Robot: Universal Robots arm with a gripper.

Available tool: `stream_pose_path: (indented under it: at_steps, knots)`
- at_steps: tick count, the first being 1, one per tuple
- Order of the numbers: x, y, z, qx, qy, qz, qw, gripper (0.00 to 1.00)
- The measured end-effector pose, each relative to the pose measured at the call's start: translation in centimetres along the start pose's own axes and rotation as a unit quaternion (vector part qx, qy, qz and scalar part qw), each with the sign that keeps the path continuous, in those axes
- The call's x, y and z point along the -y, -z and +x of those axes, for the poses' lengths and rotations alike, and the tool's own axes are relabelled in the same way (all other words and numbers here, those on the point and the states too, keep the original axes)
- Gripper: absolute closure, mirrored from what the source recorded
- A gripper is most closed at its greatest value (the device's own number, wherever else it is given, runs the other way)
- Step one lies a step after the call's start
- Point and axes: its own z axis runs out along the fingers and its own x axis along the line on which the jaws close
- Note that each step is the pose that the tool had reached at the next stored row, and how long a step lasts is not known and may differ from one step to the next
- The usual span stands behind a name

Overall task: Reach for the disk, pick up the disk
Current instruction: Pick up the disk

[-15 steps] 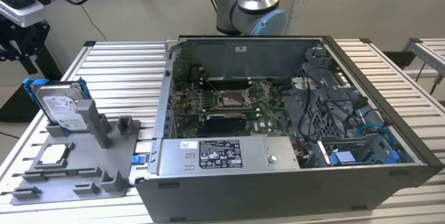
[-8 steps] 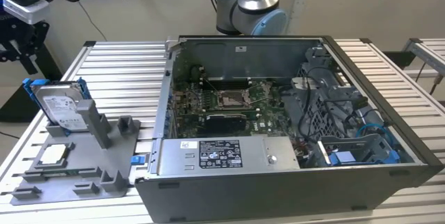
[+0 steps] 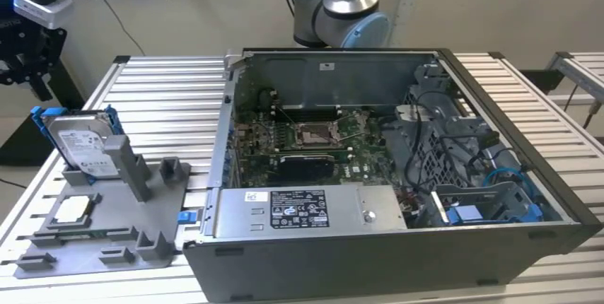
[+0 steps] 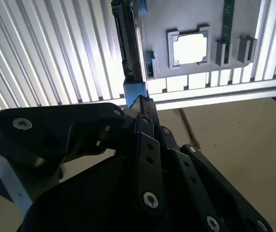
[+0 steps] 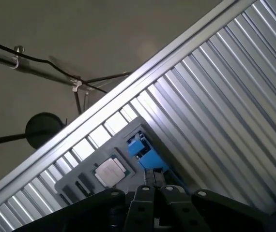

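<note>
Second wrist view: black gripper (image 4: pixel 140 102), fingers pressed together with nothing between them. It hangs off the table edge over the floor, clear of the disk (image 4: pixel 128 43), which is the nearest thing to it. Here the disk shows edge-on: dark thin side, connector strip, blue plastic clips at the ends.

Exterior view: the disk stands upright on its short edge in a slot of a grey fixture (image 3: pixel 132 177), near the table's corner at the exterior view's left. Silver metal face, white label with black print, blue frame around it with tabs sticking up on top.

A small square chip (image 3: pixel 73 210) lies flat in a pocket of the same fixture, near the disk but apart from it.

The fixture sits on a slatted aluminium table (image 3: pixel 179 99). An open computer case (image 3: pixel 378 177) takes up the middle of the table, with its board, cables and a grey labelled box showing.

The arm base (image 3: pixel 341 18) is behind the case. Beyond it, a plain beige wall (image 3: pixel 510 0). The floor (image 4: pixel 239 140) is tan.
</note>
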Motion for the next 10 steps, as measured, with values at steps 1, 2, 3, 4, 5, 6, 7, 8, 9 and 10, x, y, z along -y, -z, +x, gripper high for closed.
stream_pose_path:
  at_steps: [1,2,3,4,5,6,7,8,9,10]
  knots:
    - [0.08,0.00,-0.07,-0.0001,0.005,0.0001,1.0000,1.00]
    - [0.15,0.00,-0.12,-0.0003,0.010,0.0001,0.9999,1.00]
    - [0.18,0.00,-0.14,-0.0006,0.016,0.0001,0.9999,1.00]
    - [0.18,0.00,-0.15,-0.0008,0.023,0.0002,0.9997,1.00]
    - [0.19,0.00,-0.14,-0.0012,0.032,0.0003,0.9995,1.00]
    - [0.19,0.00,-0.14,-0.0015,0.041,0.0004,0.9991,1.00]
    - [0.20,0.00,-0.15,-0.0018,0.050,0.0004,0.9988,1.00]
    - [0.20,0.00,-0.15,-0.0022,0.059,0.0005,0.9982,1.00]
    - [0.20,0.00,-0.15,-0.0025,0.068,0.0005,0.9977,1.00]
    - [0.20,0.00,-0.15,-0.0029,0.077,0.0006,0.9970,1.00]
